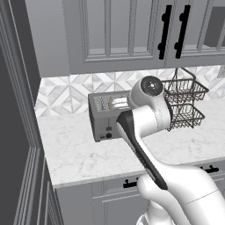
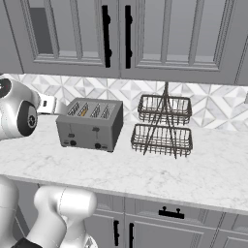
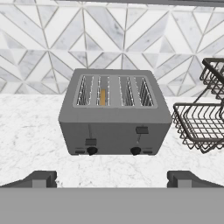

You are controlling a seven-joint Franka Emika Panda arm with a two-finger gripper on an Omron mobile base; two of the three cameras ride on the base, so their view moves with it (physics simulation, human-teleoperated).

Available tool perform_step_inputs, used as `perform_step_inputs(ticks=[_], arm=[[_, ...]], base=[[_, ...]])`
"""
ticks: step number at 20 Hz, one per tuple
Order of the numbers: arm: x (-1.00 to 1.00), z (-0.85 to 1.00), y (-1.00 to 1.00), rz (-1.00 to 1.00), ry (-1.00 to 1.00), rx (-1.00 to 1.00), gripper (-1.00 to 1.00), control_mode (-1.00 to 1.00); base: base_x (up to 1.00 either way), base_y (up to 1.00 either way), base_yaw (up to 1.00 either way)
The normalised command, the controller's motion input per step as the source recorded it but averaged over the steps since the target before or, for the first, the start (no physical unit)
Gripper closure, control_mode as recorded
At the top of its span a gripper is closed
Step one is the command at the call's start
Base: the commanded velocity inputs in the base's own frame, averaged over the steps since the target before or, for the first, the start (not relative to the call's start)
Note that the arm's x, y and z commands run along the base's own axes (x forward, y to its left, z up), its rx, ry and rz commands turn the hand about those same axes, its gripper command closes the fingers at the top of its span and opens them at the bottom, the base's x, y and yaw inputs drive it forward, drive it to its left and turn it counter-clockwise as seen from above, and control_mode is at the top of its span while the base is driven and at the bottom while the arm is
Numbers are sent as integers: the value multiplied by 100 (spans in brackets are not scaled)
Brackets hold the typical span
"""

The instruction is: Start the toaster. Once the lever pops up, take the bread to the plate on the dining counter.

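The end effector stands wide open and empty in the hand view, its two dark fingertips far apart at the bottom of the picture, held back from the front of the toaster with bare marble between them. That view looks straight at the toaster's face: the left lever sits low, the right lever sits higher, and a black knob lies under each. It also looks down into the four slots, where the bread shows as a thin orange-brown edge in the second slot from the left. In the right base view the bread is a small tan sliver in that slot, and the two-tier wire basket stand stands clear to the right of the toaster on the white marble worktop. In the left base view the white arm covers the toaster's right half and part of the basket stand, under the grey wall cabinets
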Motion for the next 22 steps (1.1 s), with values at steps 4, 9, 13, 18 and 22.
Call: perform_step_inputs(ticks=[4, 9, 13, 18, 22], arm=[[0, 0, 0, 0, 0, 0, -100, -100], [0, 0, 0, 0, 0, 0, -100, -100], [0, 0, 0, 0, 0, 0, -100, -100], [0, 0, 0, 0, 0, 0, -100, -100], [0, 0, 0, 0, 0, 0, -100, -100]], base=[[0, 0, 0], [0, 0, 0], [0, 0, 0], [0, 0, 0], [0, 0, 0]])
